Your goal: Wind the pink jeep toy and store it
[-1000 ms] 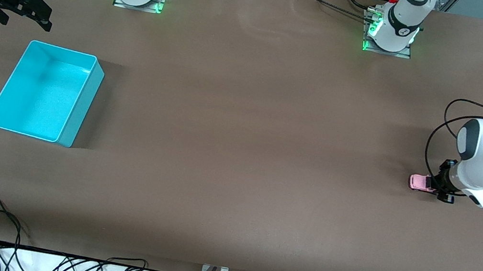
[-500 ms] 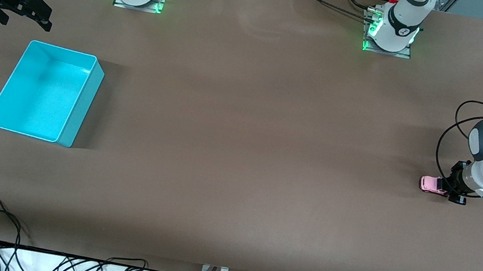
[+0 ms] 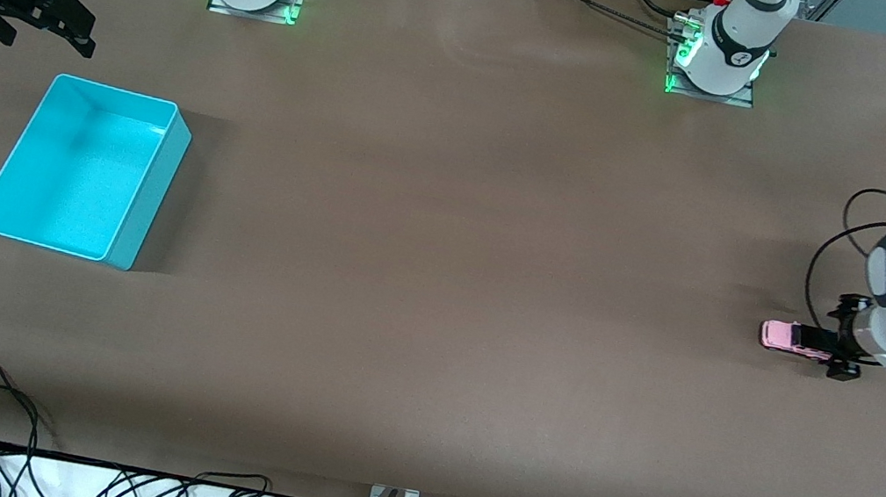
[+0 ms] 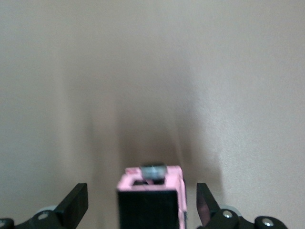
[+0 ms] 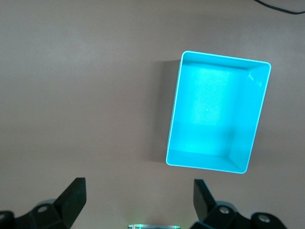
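Left gripper [image 3: 834, 348], fingers spread apart, flanks the pink jeep toy [image 3: 784, 337] without touching; right gripper [image 3: 61, 23] waits, released.

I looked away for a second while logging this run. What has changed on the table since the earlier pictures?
The left gripper drew back toward the left arm's end of the table. The pink jeep toy went that way with it at first, then ended a little back toward the bin. The jaws now stand open on either side of the toy, clear of it. The turquoise bin and the waiting right gripper stayed put.
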